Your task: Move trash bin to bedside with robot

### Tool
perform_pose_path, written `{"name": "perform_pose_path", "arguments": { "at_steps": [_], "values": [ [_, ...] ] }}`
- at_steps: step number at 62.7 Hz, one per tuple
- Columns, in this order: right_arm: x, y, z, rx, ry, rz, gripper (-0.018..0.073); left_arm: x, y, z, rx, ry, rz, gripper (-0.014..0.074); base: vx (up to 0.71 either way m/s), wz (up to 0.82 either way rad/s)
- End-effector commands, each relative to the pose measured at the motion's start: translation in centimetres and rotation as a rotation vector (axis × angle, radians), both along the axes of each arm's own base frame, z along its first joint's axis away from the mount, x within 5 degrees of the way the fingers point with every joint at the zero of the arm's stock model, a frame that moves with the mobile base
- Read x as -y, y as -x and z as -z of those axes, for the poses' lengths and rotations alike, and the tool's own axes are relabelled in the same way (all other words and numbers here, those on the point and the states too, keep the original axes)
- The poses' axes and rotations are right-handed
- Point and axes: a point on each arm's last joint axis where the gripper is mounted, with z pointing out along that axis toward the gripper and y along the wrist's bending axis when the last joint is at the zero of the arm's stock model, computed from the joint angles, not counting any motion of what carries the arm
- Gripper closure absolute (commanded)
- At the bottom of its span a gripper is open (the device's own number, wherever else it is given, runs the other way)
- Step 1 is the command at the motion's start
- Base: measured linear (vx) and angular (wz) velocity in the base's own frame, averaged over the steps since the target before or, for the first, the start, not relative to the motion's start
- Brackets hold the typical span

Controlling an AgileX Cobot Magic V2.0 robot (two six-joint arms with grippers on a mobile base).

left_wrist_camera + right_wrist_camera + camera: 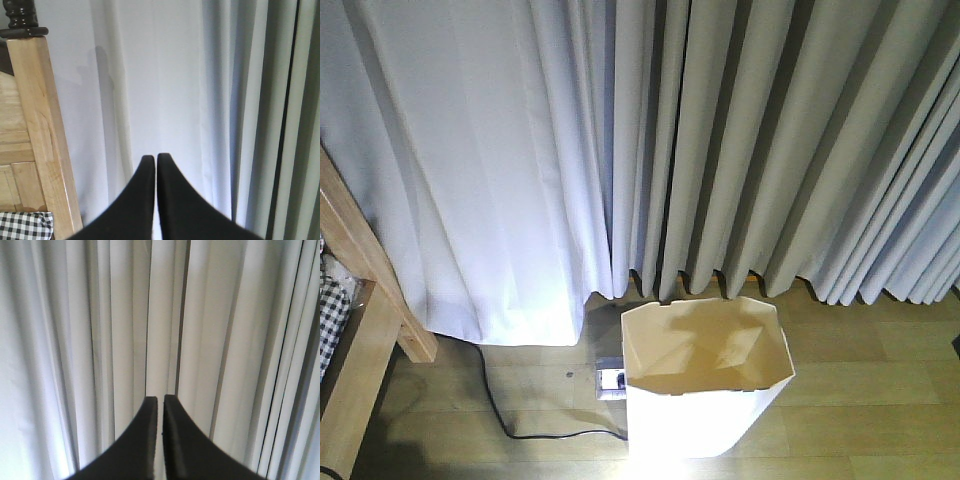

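Front-facing view pretty much tells the story, so I'll use the curtain (650,140) as the anchor since it fills the whole back of the room. Left of it, the bed (365,300) pokes in with its light-brown wooden rail and a scrap of checked bedding (330,305). Down in front of the curtain's hem, a bit right of centre, sits the trash bin (705,400), upright on the wood floor (880,390), cream inside and open at the top, well apart from the bed. So the bin needs to go left across the floor, that's the relation everything hangs on, I reckon. A black cable (510,420) and a white power strip (611,379) lie just left of the bin, right in that path, which could snag it. Neither arm shows up in the front view, so which one is nearer the bin I can't tell. Both wrist cams look level at the curtain, above the bin, not at it. Left gripper (155,159) has its jaws pressed together on nothing, with the bedpost (42,135) off to its left. Right gripper (161,399) is clenched and empty too, only curtain folds ahead of it.
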Motion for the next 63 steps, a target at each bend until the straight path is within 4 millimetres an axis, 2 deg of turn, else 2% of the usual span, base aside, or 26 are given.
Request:
{"name": "perform_pose_path", "arguments": {
  "at_steps": [1,40,52,63],
  "values": [
    [0.3,0.0,-1.1,0.038,-0.001,0.037,0.0568,0.1,0.0,-0.3,0.070,0.023,0.009,0.0603,0.00,0.00],
    [0.4,0.0,-1.1,0.041,0.001,0.043,0.0567,0.1,0.0,-0.3,0.070,0.023,0.009,0.0603,0.00,0.00],
    [0.2,1.3,-1.6,0.112,0.135,0.022,0.0567,0.1,0.0,-0.3,0.070,0.023,0.009,0.0603,0.00,0.00],
    [0.3,2.1,-1.9,0.156,0.132,0.038,0.0567,0.1,0.0,-0.3,0.070,0.023,0.009,0.0603,0.00,0.00]
  ]
}}
